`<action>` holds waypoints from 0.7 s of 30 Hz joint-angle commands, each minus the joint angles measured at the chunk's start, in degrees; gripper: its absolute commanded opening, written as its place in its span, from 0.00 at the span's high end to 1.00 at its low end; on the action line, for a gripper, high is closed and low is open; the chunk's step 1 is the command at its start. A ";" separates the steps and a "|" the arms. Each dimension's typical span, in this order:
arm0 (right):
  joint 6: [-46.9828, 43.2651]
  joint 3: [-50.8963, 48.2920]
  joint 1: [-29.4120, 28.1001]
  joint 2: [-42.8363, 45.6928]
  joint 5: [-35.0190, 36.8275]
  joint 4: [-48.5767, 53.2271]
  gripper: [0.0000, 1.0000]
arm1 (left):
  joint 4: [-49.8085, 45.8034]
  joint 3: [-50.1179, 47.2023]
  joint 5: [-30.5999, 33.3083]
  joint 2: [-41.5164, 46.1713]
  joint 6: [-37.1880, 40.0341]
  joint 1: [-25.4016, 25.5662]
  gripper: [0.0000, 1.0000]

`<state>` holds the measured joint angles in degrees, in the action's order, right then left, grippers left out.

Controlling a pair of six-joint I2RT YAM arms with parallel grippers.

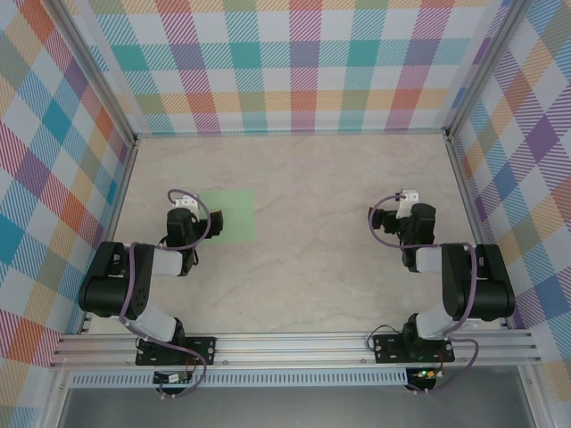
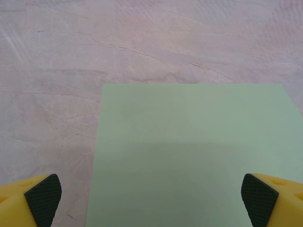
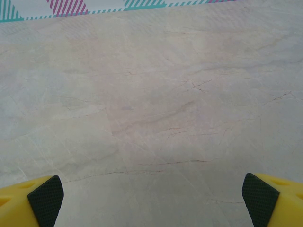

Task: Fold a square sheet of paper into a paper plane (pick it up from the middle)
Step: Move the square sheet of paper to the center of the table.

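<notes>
Paper [image 1: 234,214] lies flat, square, edges parallel to table [image 1: 330,205] edges.

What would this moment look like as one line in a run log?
square sheet of paper: flat, unfolded | left gripper: open, above it | right gripper: open, above table

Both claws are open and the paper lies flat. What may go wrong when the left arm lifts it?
1. The square sheet of paper lies flat on the table, with no raised edge. The open left claw may push or crumple it instead of pinching its middle.
2. The right claw is far from the sheet, across the table, so it probably cannot steady it in time.
</notes>
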<state>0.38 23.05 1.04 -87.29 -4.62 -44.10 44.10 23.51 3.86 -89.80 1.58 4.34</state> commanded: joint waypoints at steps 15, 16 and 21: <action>-1.24 3.79 -1.19 5.70 -1.59 8.47 0.00 | -13.74 1.60 -3.85 15.90 0.12 -0.37 0.00; 1.08 6.31 -1.06 8.00 -0.77 16.66 0.00 | -14.13 1.14 -3.21 18.55 -1.65 -0.45 0.00; 10.09 9.79 -0.88 19.02 -2.17 32.82 0.00 | -33.58 8.93 2.84 30.02 -13.30 -0.59 0.00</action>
<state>4.62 30.50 0.32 -73.78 -5.45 -23.07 24.77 26.79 3.53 -62.92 -4.25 4.34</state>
